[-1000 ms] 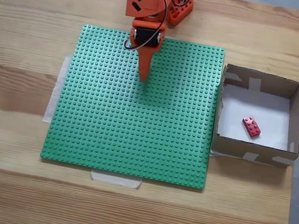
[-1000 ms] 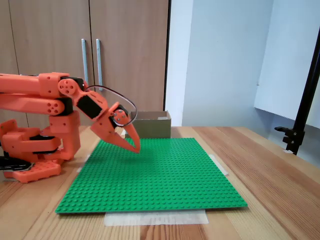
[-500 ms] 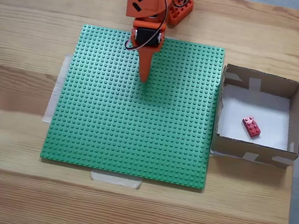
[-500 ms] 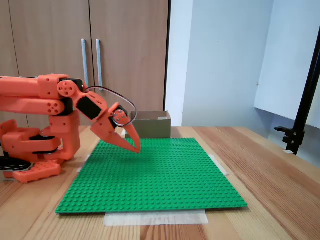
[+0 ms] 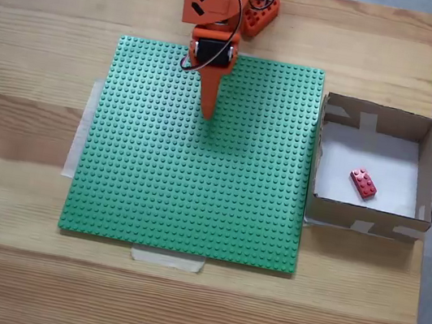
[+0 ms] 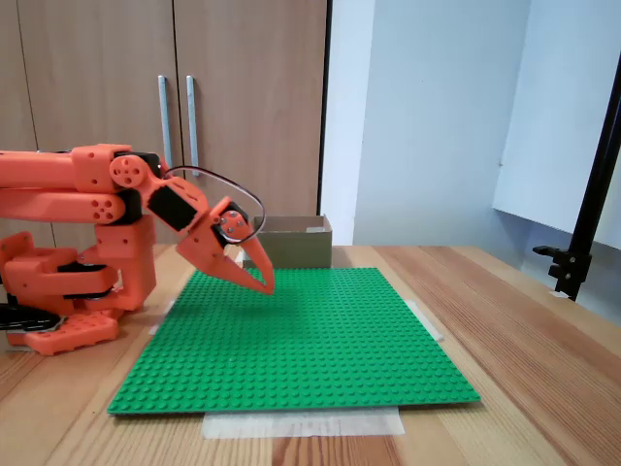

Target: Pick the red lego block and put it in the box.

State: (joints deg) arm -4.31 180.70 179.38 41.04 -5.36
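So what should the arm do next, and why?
Probably just fold back to rest. The red lego block already lies on the white floor of the box, and the gripper hangs shut and empty above the green baseplate, so nothing seems left to carry.

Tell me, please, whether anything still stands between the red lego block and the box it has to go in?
Nothing does: the red lego block already lies on the white floor inside the box. The gripper hangs shut and empty above the green baseplate, well apart from the box.
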